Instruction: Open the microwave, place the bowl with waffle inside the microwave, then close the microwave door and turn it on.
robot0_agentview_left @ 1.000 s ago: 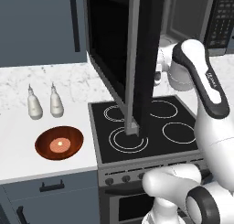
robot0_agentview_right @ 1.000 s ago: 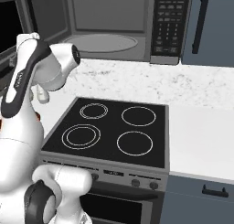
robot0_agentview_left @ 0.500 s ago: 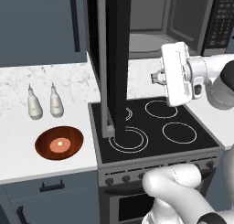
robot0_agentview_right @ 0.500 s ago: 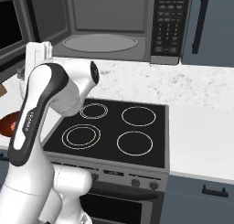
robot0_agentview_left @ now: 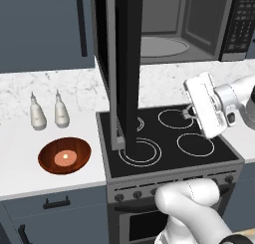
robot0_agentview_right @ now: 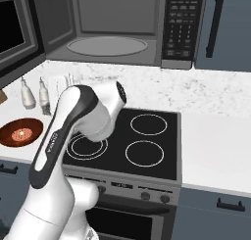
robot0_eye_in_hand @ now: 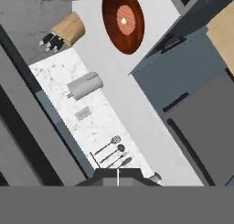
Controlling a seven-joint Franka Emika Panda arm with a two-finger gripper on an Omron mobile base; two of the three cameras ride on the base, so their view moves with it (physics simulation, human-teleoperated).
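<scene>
microwave door (robot0_agentview_left: 124, 68) swung wide open, edge-on over stovetop (robot0_agentview_left: 169, 138); microwave (robot0_agentview_right: 117, 26) cavity bare with turntable showing. bowl (robot0_agentview_left: 64, 155) sat on counter (robot0_agentview_left: 30, 163) left of stove, waffle (robot0_agentview_left: 64, 157) inside. pincer spread: couldn't tell. two bottles (robot0_agentview_left: 48, 111) stood behind bowl.

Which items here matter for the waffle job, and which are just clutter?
Job: microwave, its open microwave door, bowl, waffle.
Clutter: two bottles, stovetop, knife block, utensils.
</scene>
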